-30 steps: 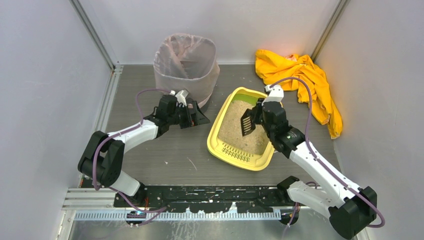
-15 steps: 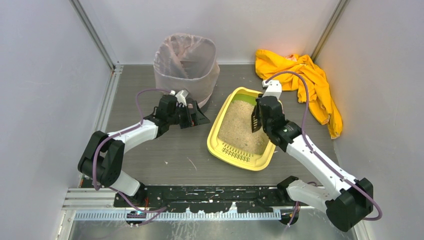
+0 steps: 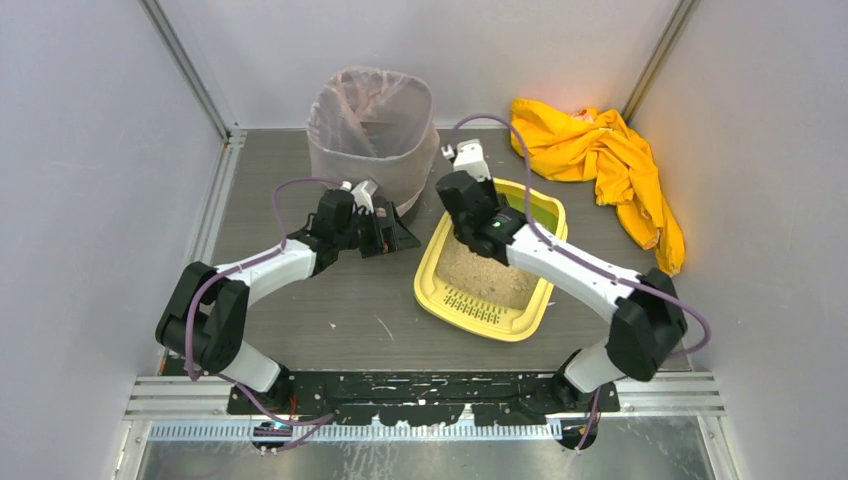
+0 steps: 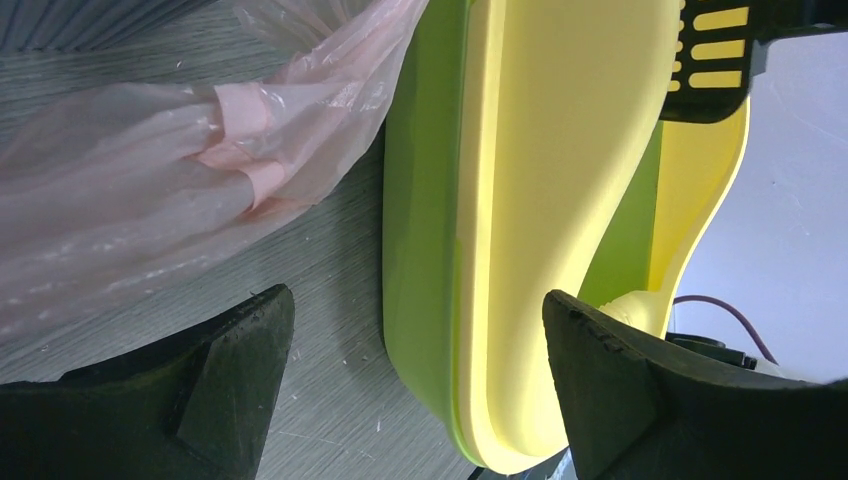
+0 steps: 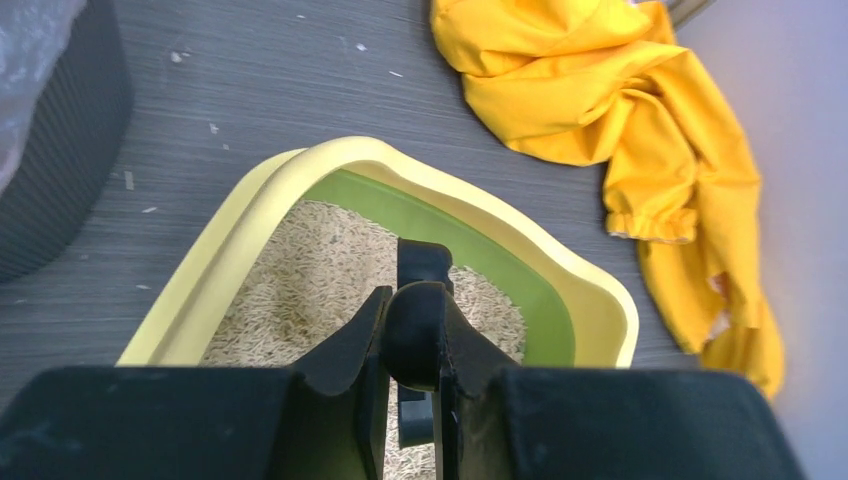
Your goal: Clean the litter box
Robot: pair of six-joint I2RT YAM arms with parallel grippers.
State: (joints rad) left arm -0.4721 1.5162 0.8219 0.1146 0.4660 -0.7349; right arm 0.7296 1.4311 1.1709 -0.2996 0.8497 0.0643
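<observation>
Pale grey walls [image 3: 90, 150] close in a dark grey, wood-grain counter [image 3: 330, 310], seen from above, with two robot arms reaching in from its near edge. We can make out no readable writing in any view.

Near the middle of the counter lies the litter box [image 3: 426, 280], a shallow yellow tray set at a slant. Its slotted ledge [image 3: 472, 305] faces the arms. Beige litter [image 3: 490, 275] covers the floor, and a green inner wall shows at the far end. Behind it and to the left stands a tall bin [image 3: 400, 175] lined with a translucent pinkish bag [image 3: 370, 120]. A crumpled yellow cloth [image 3: 600, 150] lies in the far right corner, apart from the tray.

We see the left claw [image 3: 395, 238] low over the counter, between the foot of the bin and the tray's left side. In its own camera the two dark fingers [image 4: 240, 350] stand wide apart with nothing between them. They frame the tray's yellow rim and green flank, with the bag off to one side.

We see the right claw [image 5: 412, 335] above the tray's far left corner, pointing more sideways than down. Its fingers are pressed tight on the black handle [image 5: 422, 265] of a scoop [image 4: 712, 60]. The left wrist camera catches the scoop's black slotted blade above the yellow rim. We cannot tell whether the blade touches the litter.
</observation>
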